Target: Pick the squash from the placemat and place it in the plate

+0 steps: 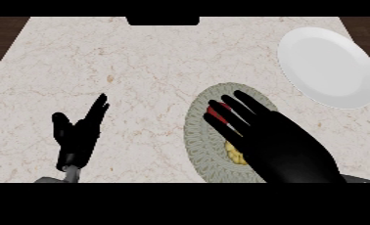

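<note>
A round woven grey-green placemat (pixel 202 143) lies on the counter right of centre. My right hand (pixel 278 143) hovers over it with fingers straight and spread, pointing up-left, open. Under the hand a yellow squash (pixel 235 153) shows only as a small patch below the fingers. A red thing (pixel 217 113) peeks out between the fingertips; what it is I cannot tell. The white plate (pixel 325 67) sits at the right edge, beyond the placemat and apart from it, with nothing on it. My left hand (pixel 78 131) rests at the lower left, fingers up and open.
The pale marble counter (pixel 130 57) spreads wide to the left and back. A dark slot (pixel 162 20) sits at the far edge in the middle. Dark wood shows at both far corners.
</note>
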Controlling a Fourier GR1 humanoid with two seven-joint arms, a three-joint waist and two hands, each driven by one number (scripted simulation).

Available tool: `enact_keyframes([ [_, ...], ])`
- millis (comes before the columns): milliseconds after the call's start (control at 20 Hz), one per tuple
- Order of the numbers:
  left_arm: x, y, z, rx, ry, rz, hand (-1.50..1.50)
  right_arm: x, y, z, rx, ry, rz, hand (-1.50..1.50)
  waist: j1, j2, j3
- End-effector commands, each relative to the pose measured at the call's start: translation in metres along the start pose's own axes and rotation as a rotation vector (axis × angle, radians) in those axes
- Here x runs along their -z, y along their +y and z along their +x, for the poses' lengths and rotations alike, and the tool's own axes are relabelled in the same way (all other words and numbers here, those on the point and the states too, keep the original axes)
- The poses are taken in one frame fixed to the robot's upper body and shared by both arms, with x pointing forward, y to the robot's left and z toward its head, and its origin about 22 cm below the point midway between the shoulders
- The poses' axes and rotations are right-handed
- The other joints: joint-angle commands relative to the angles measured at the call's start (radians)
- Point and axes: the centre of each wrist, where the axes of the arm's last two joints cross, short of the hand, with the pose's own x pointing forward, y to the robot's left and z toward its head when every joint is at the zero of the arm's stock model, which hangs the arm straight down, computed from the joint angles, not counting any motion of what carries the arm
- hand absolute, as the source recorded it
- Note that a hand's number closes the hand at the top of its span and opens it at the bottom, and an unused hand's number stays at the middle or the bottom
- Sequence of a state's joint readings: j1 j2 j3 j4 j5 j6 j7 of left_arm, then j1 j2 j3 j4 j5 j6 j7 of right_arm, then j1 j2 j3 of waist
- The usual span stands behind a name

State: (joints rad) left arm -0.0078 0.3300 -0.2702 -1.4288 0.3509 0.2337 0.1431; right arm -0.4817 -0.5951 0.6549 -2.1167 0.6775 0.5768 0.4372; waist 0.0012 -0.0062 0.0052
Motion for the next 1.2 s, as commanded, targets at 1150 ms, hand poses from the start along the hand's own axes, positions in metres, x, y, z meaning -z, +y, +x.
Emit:
enact_keyframes([
  [1150, -0.006, -0.017, -0.015, -0.015, 0.018, -0.025, 0.00, 0.022, 0.098, 0.038, -0.170, 0.170, 0.094, -1.50, 0.000, 0.005, -0.005],
])
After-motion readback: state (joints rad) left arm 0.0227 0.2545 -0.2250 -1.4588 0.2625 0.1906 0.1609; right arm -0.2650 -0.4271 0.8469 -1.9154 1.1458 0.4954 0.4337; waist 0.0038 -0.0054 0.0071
